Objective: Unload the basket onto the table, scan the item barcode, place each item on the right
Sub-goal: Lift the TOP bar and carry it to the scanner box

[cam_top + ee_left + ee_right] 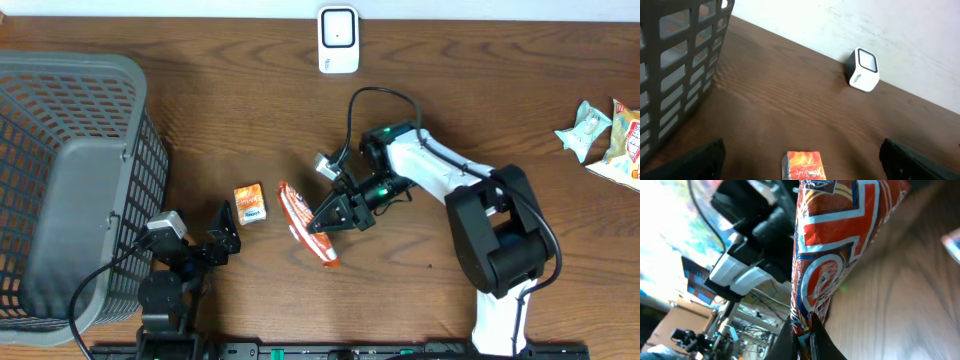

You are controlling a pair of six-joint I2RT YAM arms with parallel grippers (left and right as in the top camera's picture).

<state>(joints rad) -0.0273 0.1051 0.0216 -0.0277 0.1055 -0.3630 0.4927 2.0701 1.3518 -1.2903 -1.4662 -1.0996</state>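
The right gripper [318, 222] clamps the packet [292, 205] at mid-table, the packet seemingly tilted off the wood. The left gripper [224, 236] stands wide near the front edge, beside the box [250, 203]. The scanner [338, 40] sits at the far edge.

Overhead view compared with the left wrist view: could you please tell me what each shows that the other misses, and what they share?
Only the overhead view shows the right gripper shut on the red packet, and the snack bags at the table's far right edge. Only the left wrist view shows more than a thin strip of the pale wall behind the table. Both show the grey basket, the white scanner and the small orange box.
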